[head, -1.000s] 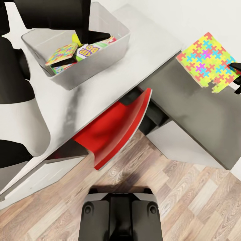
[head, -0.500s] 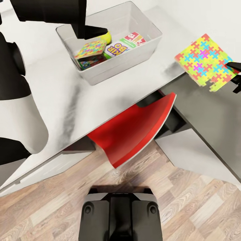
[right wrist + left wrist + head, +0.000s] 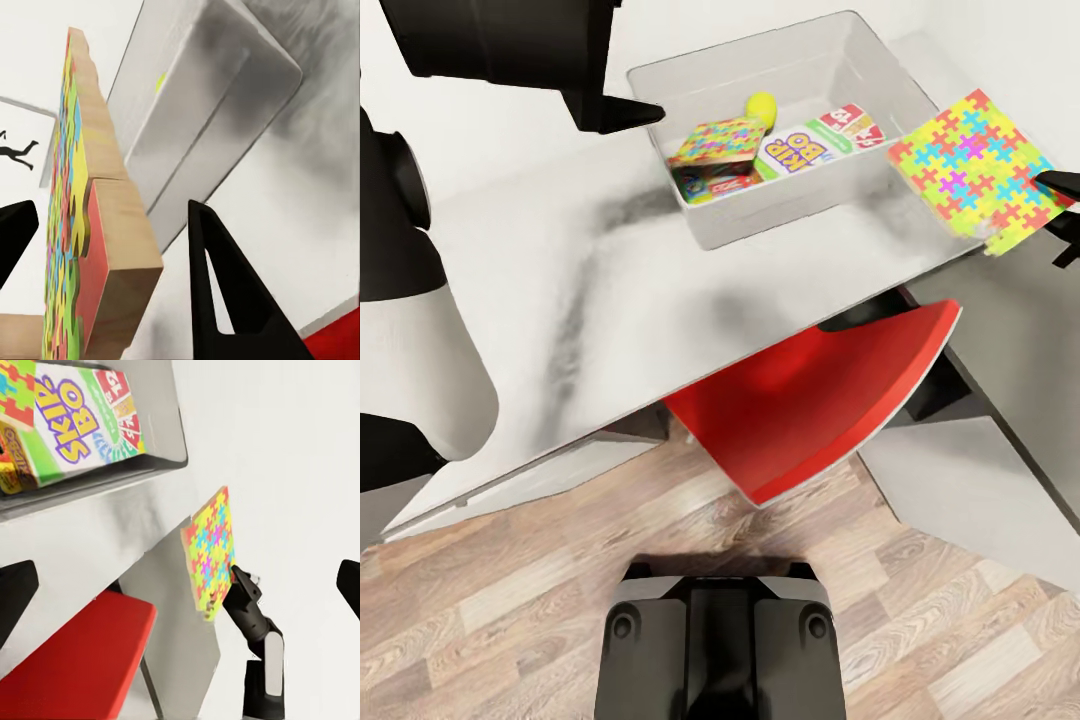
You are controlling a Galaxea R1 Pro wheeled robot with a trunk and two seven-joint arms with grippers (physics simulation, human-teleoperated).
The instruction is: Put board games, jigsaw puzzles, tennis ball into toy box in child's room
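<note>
While the right gripper [image 3: 1060,205] pinches a puzzle [image 3: 972,170] right of the toy box [image 3: 800,200], the left gripper [image 3: 180,585] hangs spread.

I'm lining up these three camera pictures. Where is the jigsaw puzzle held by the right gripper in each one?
Head view: puzzle at the upper right, beside the toy box, held by the right gripper.
Left wrist view: centre, puzzle edge-on, gripper at its lower edge.
Right wrist view: puzzle at left, close up.
Shared landmark: the toy box.

"skip-bo" and a red "12" on the green-edged game box [image 3: 71,420] in the toy box [image 3: 800,215]
</note>
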